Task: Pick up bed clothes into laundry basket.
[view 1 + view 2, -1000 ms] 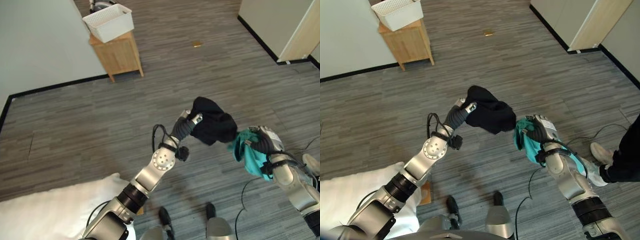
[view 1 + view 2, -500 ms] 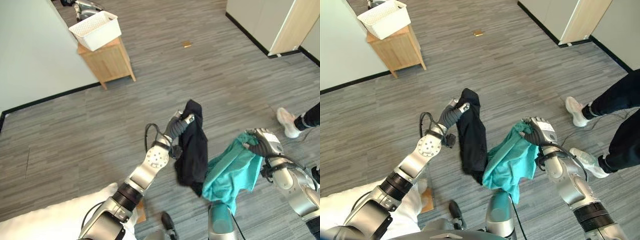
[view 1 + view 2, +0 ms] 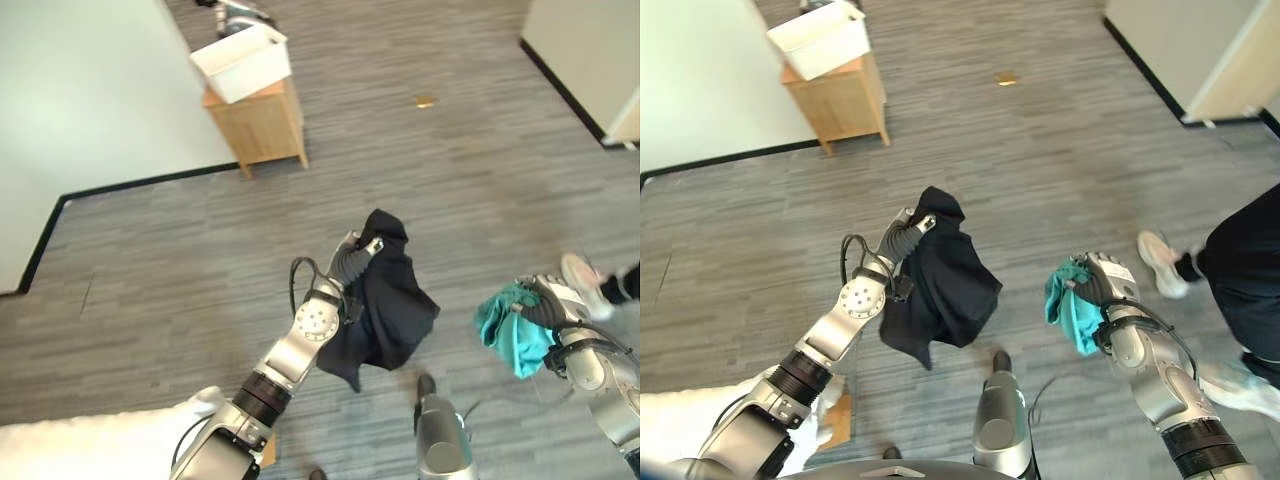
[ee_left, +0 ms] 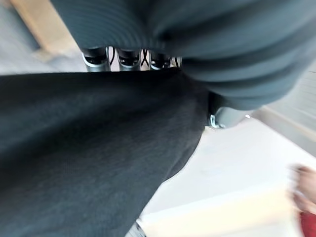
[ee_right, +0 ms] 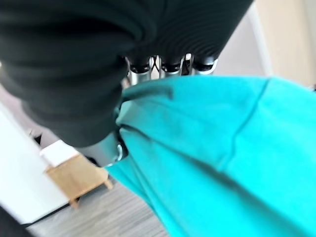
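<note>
My left hand (image 3: pixel 352 260) is curled on a bunched fold of the limp black garment (image 3: pixel 388 310) and my right hand (image 3: pixel 1102 288) on the teal one (image 3: pixel 1070 310), both light, floppy, hanging over the floor (image 3: pixel 180 260), far from the white basket (image 3: pixel 243 62).

teal garment (image 3: pixel 1072 308) bunched up again, camera swung

- A small wooden cabinet (image 3: pixel 262 128) stands against the white wall (image 3: pixel 90 90).
- A small tan scrap (image 3: pixel 425 101) lies on the grey plank floor (image 3: pixel 150 280).
- A person's white shoe (image 3: pixel 1160 262) is at the right.
</note>
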Robot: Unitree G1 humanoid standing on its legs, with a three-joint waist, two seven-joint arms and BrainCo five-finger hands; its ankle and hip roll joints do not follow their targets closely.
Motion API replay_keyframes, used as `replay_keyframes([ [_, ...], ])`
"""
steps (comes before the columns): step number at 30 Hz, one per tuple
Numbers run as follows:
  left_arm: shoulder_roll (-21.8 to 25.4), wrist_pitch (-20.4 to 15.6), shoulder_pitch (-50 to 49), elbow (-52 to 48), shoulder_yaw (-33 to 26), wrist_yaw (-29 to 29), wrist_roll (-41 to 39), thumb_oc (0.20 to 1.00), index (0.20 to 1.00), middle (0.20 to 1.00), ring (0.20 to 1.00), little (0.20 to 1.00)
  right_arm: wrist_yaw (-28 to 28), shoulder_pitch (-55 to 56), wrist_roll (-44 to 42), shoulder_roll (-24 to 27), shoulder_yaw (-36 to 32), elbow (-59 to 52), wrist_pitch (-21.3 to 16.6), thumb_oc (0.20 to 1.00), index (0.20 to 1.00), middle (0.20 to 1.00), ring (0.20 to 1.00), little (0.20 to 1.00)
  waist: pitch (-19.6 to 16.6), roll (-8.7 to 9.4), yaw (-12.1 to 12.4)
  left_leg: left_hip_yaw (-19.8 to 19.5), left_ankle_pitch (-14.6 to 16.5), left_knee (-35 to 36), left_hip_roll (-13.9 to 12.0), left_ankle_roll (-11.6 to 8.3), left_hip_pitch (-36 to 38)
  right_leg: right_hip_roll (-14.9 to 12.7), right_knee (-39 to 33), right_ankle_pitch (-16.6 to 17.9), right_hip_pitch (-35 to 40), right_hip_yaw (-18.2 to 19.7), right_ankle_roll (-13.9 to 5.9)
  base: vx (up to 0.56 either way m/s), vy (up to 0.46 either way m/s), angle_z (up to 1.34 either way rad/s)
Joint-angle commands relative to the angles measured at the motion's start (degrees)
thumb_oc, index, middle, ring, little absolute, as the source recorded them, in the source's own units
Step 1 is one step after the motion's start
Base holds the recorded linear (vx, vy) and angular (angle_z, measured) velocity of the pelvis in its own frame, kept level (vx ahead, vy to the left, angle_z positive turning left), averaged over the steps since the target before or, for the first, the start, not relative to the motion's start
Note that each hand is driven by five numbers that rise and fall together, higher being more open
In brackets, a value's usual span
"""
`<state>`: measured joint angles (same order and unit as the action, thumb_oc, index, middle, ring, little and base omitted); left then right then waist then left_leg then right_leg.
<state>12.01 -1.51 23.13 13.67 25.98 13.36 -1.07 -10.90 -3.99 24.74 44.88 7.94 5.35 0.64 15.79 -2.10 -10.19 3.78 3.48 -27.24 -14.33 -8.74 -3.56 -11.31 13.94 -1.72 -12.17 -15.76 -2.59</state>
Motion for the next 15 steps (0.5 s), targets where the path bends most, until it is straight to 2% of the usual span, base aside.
replay_keyframes([
  [1,-2.3,-3.0,5.2,-4.6,0.7,1.9,0.5,0.200,0.200,0.200,0.200,0.200,-3.5,-7.7,-1.1,4.0,0.6,-6.6,-2.7,0.200,0.200,0.200,0.200,0.200,1.8,2.78,-0.6,0.5,-4.9,-23.2,-0.8,-1.79,5.1,-2.7,-18.5,8.7,5.4,0.7,-1.62,0.09,-0.387,-0.45],
  [2,-1.8,-2.8,4.8,-5.2,0.3,2.0,-0.3,0.200,0.200,0.200,0.200,0.200,-3.6,-13.2,-0.4,5.5,3.0,-7.1,-2.2,0.200,0.200,0.200,0.200,0.200,4.3,5.21,2.7,-3.2,3.0,-42.5,5.6,0.52,-1.8,-2.4,-18.7,7.0,7.8,3.9,0.10,0.14,-0.297,-0.57],
  [3,-1.3,-2.9,4.6,-5.7,0.2,2.1,-0.6,0.200,0.200,0.200,0.200,0.200,-3.7,-15.3,-0.3,5.3,4.5,-6.9,-2.0,0.200,0.200,0.200,0.200,0.200,4.8,5.85,3.6,-2.7,6.0,-48.3,9.3,1.18,-6.4,-1.9,-18.6,6.9,8.1,5.0,0.47,0.23,-0.395,-0.54],
  [4,-0.8,-2.9,4.1,-6.1,0.1,2.0,-1.0,0.200,0.200,0.200,0.200,0.200,-3.4,-15.9,-0.2,5.3,5.0,-7.0,-1.8,0.200,0.200,0.200,0.200,0.200,4.8,5.73,4.8,-2.0,8.0,-50.8,11.2,1.54,-10.6,-0.4,-18.7,5.9,9.4,5.3,0.81,0.16,-0.223,-0.55],
  [5,-0.5,-3.0,3.9,-6.2,0.1,2.0,-1.3,0.200,0.200,0.200,0.200,0.200,-3.1,-16.4,-0.2,5.4,5.2,-7.0,-1.7,0.200,0.200,0.200,0.200,0.200,4.8,5.35,5.8,-1.5,8.4,-51.4,11.4,1.81,-13.7,0.7,-18.8,5.2,10.0,5.5,0.89,0.20,-0.199,-0.41],
  [7,-0.1,-3.6,3.9,-6.0,0.0,2.0,-2.1,0.200,0.200,0.200,0.200,0.200,-3.3,-18.6,-0.9,5.9,5.6,-6.1,-1.5,0.200,0.200,0.200,0.200,0.200,4.9,4.41,8.9,-1.6,8.5,-41.9,10.9,2.96,-20.1,2.4,-18.9,2.8,12.7,6.1,0.54,0.25,-0.128,-0.44],
  [8,-0.2,-3.8,4.2,-5.9,0.0,1.8,-2.3,0.200,0.200,0.200,0.200,0.200,-3.5,-19.2,-0.7,6.4,5.5,-5.7,-1.4,0.200,0.200,0.200,0.200,0.200,5.1,4.25,10.0,-0.6,7.0,-35.0,10.5,3.03,-21.7,2.6,-18.9,1.7,13.8,6.2,0.41,0.37,-0.046,-0.48],
  [10,-0.2,-3.8,3.6,-5.6,-0.6,1.7,-2.1,0.200,0.200,0.200,0.200,0.200,-4.0,-20.5,-0.5,7.1,5.7,-3.9,-1.4,0.200,0.200,0.200,0.200,0.200,4.4,2.45,12.1,2.3,2.8,-5.9,8.1,3.91,-18.5,4.3,-18.9,-1.0,16.8,6.4,-0.81,0.55,0.090,-0.05],
  [11,0.4,-4.0,3.0,-5.5,-1.1,1.5,-1.9,0.200,0.200,0.200,0.200,0.200,-4.0,-21.3,-0.4,7.4,5.7,-2.7,-1.5,0.200,0.200,0.200,0.200,0.200,3.6,1.02,13.5,3.7,-0.9,5.0,6.6,3.64,-18.6,5.8,-18.9,-2.7,18.9,5.9,-1.59,0.85,0.103,0.12],
  [12,0.6,-4.1,1.2,-6.1,-1.4,0.6,-1.3,0.200,0.200,0.200,0.200,0.200,-4.3,-21.8,0.2,7.8,5.6,-0.8,-1.5,0.200,0.200,0.200,0.200,0.200,2.5,0.05,14.9,9.5,-6.5,20.8,6.2,2.03,-16.6,7.3,-18.9,-5.4,22.8,5.7,-1.61,0.65,0.055,-0.01],
  [13,0.6,-4.1,1.0,-6.2,-1.4,0.6,-1.2,0.200,0.200,0.200,0.200,0.200,-4.4,-21.7,0.2,7.8,5.6,-0.7,-1.5,0.200,0.200,0.200,0.200,0.200,2.7,0.40,15.1,10.0,-7.3,22.6,6.7,2.00,-15.3,6.9,-18.9,-5.5,23.1,6.0,-1.65,0.55,-0.030,0.01],
  [14,0.6,-4.1,0.6,-6.4,-1.6,0.5,-1.0,0.200,0.200,0.200,0.200,0.200,-4.5,-21.9,0.8,8.0,5.4,-0.5,-1.3,0.200,0.200,0.200,0.200,0.200,2.5,0.29,15.0,13.8,-7.9,24.9,6.2,2.11,-14.9,7.3,-18.9,-6.2,24.4,5.3,-1.69,0.35,0.013,0.05],
  [15,0.4,-3.9,0.1,-6.6,-2.1,0.4,-1.0,0.200,0.200,0.200,0.200,0.200,-4.7,-22.0,1.3,7.7,5.3,-0.3,-0.9,0.200,0.200,0.200,0.200,0.200,1.4,-0.09,14.8,18.2,-8.2,28.7,5.8,3.30,-11.1,7.6,-18.9,-7.5,25.8,5.3,-1.85,0.54,0.023,0.05],
])
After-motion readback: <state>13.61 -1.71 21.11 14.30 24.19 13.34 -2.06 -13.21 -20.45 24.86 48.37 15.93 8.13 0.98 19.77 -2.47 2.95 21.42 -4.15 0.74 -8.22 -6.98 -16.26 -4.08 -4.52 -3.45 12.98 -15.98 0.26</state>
